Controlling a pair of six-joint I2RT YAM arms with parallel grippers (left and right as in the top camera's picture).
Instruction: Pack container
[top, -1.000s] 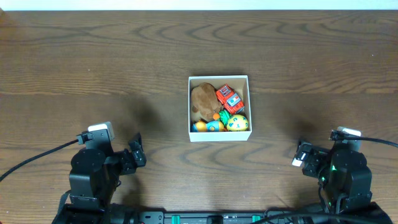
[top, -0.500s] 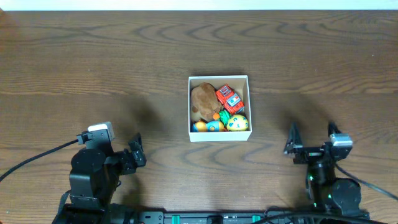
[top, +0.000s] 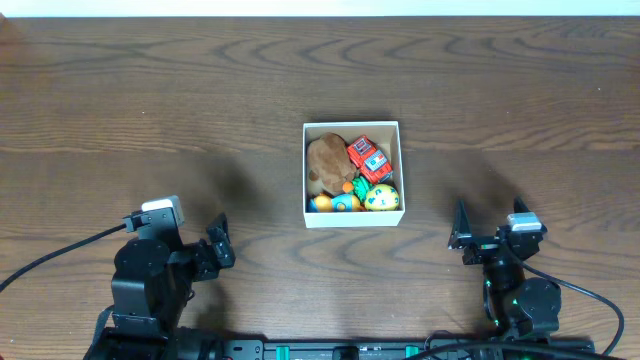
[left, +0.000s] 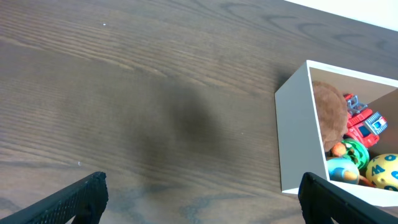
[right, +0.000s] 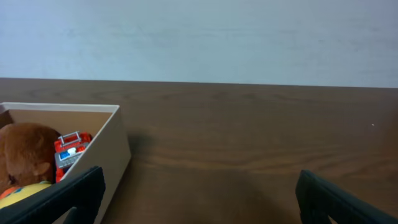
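The container (top: 304, 172) is a small white box with a brown inside at the table's centre. It holds a brown plush (top: 325, 160), a red toy truck (top: 367, 157), a yellow ball (top: 381, 197), a green toy and an orange-and-blue toy. It also shows in the left wrist view (left: 292, 137) and the right wrist view (right: 109, 146). My left gripper (top: 217, 245) is open and empty at the front left. My right gripper (top: 490, 238) is open and empty at the front right. Both are well apart from the box.
The dark wooden table (top: 150, 100) reaches a pale wall (right: 199, 37) at the back. Black cables run from both arms at the front edge.
The right arm has swung left and moved slightly away from the front edge, its gripper now pointing toward the table's far side. The left arm and the box have not moved.
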